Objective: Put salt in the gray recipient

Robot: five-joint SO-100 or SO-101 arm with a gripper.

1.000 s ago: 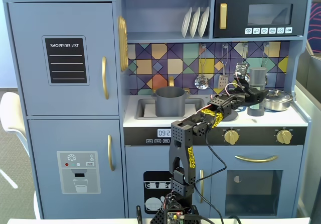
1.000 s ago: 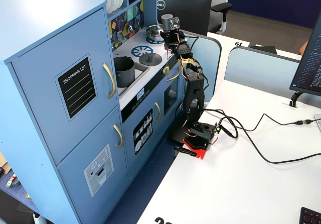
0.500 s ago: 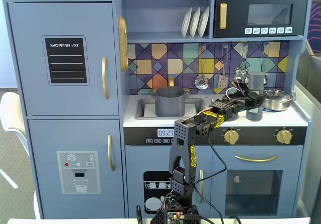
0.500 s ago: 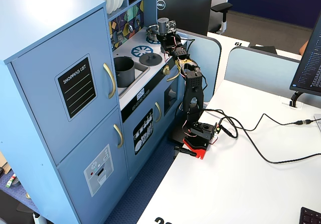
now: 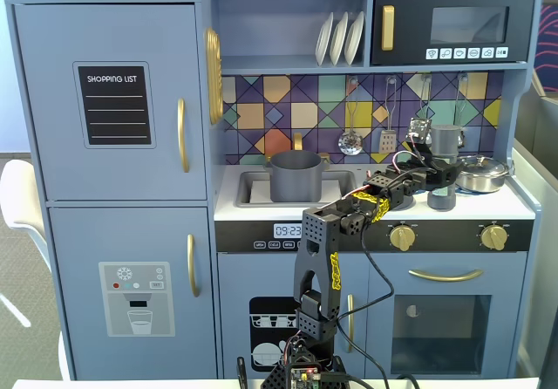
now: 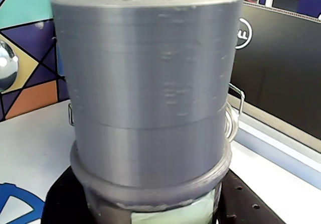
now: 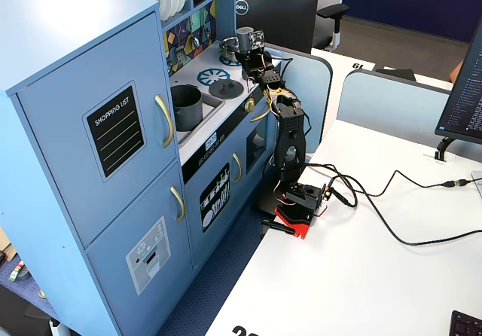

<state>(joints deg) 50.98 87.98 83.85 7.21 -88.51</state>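
At the right end of the toy kitchen counter, the gripper pinches the salt around its middle; the shaker stands upright, its base at or just above the stovetop, cannot tell which. Wrist view is filled by its gray cap, pale green label at the bottom edge. Steel pan sits just right of it. Gray recipient stands in the sink, well left of the shaker. Flat lid lies between them.
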